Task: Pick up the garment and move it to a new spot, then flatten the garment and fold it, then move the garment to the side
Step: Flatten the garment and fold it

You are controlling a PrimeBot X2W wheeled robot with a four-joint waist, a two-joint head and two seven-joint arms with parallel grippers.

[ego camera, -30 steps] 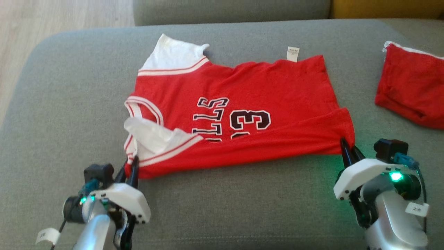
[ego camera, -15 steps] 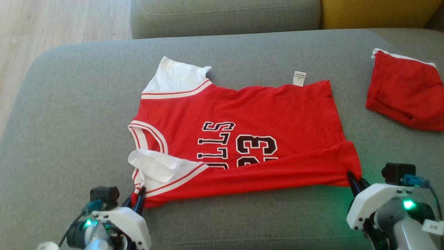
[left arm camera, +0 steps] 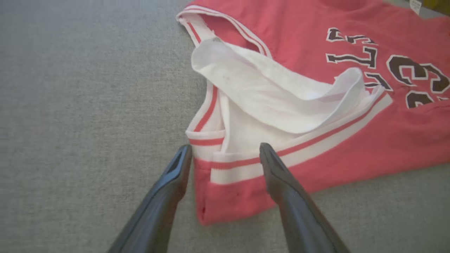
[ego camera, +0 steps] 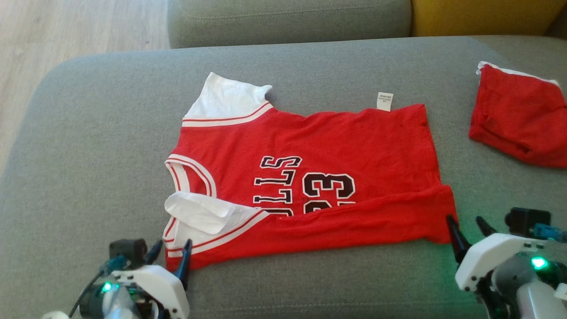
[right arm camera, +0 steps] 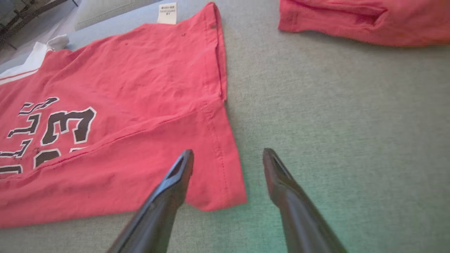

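1. The red jersey (ego camera: 310, 177) lies spread across the middle of the grey sofa seat (ego camera: 88, 155), collar toward 9 o'clock and hem toward 3 o'clock.
2. Its near long edge is folded up over the front, so the fold (ego camera: 354, 221) covers the lower part of the black lettering and numbers, which cannot be read in full.
3. A white sleeve (ego camera: 199, 212) at 7 o'clock is crumpled over itself; what lies beneath it is hidden.
4. The small print on the white label (ego camera: 384, 101) at the far hem is too fine to read.
5. A second red garment (ego camera: 518, 124) at 2 o'clock is cut off by the head view's right edge.
6. The left pincer (ego camera: 172, 246) at 7 o'clock stands wide open and holds nothing. In its wrist view the jersey's shoulder corner (left arm camera: 225, 196) lies between the fingers; whether they touch the cloth is unclear.
7. The right pincer (ego camera: 465, 220) at 5 o'clock is also spread wide and empty, one finger over the hem corner (right arm camera: 225, 189), the other over bare seat.
8. Both arms are cut off by the bottom edge.
9. Bare seat runs toward 9 o'clock, along the near edge, and between the two garments; wooden floor (ego camera: 66, 26) shows at 11 o'clock.
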